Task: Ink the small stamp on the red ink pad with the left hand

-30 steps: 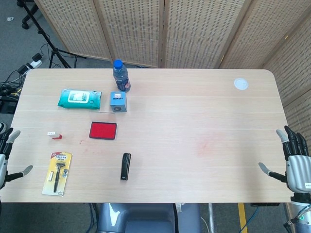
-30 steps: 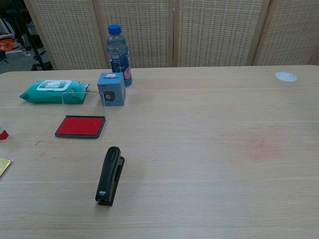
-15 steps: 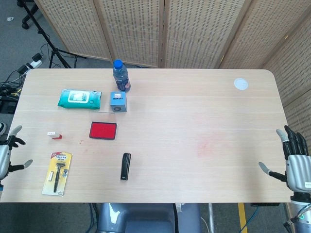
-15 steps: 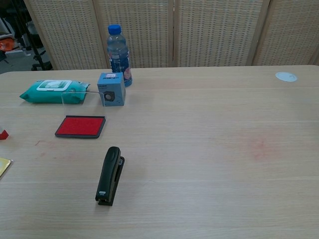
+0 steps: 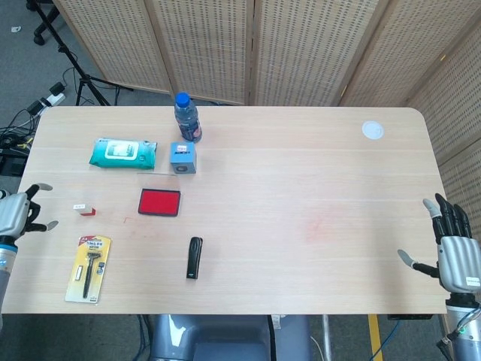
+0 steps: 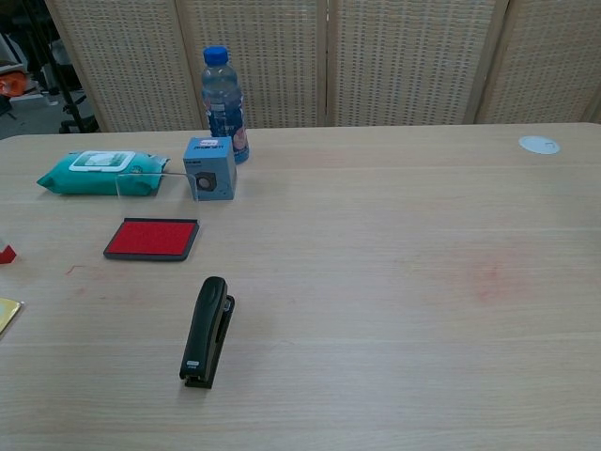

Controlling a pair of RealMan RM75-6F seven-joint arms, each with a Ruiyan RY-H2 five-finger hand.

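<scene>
The small stamp, white on top with a red base, lies near the table's left edge; only its red corner shows in the chest view. The red ink pad sits flat to the stamp's right. My left hand hovers at the table's left edge, fingers apart and empty, a short way left of the stamp. My right hand stays open off the table's right edge, far from both. Neither hand shows in the chest view.
A black stapler lies in front of the pad. A packaged razor is at the front left. A wipes pack, a small blue box and a water bottle stand behind the pad. A white disc is far right.
My left hand has come down from the front-left corner and moved along the table's left edge toward the stamp. The right hand has barely shifted. Nothing on the table moved.
</scene>
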